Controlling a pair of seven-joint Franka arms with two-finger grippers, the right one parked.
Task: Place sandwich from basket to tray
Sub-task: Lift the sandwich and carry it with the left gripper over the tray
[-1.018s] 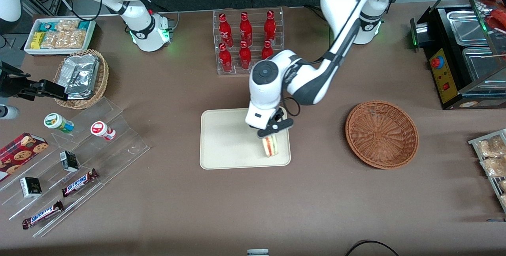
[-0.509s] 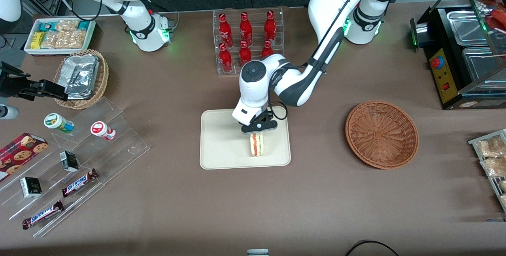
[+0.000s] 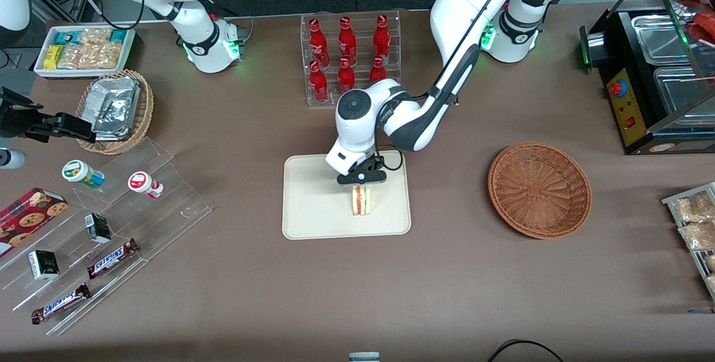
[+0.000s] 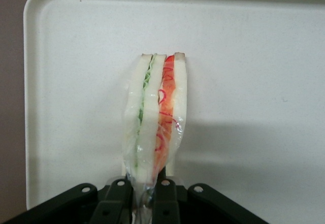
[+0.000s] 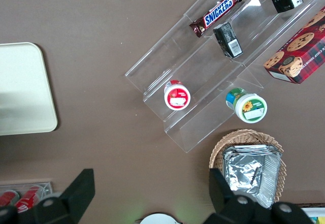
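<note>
The sandwich (image 3: 362, 200) is a plastic-wrapped wedge of white bread with red and green filling. It stands on its edge on the cream tray (image 3: 313, 205), near the tray's middle. My left gripper (image 3: 361, 179) is shut on the end of the sandwich wrap, directly above the tray. In the left wrist view the sandwich (image 4: 156, 117) sits between the black fingers (image 4: 165, 196) with the tray (image 4: 254, 71) under it. The reddish-brown basket (image 3: 539, 189) lies empty toward the working arm's end of the table.
A clear rack of red bottles (image 3: 349, 55) stands just farther from the front camera than the tray. A clear stepped display (image 3: 106, 239) with snack bars and cups, and a small pale basket of foil packets (image 3: 116, 109), lie toward the parked arm's end.
My gripper has carried the sandwich across the tray from its edge nearest the basket toward its middle, and the sandwich now stands lower on the tray.
</note>
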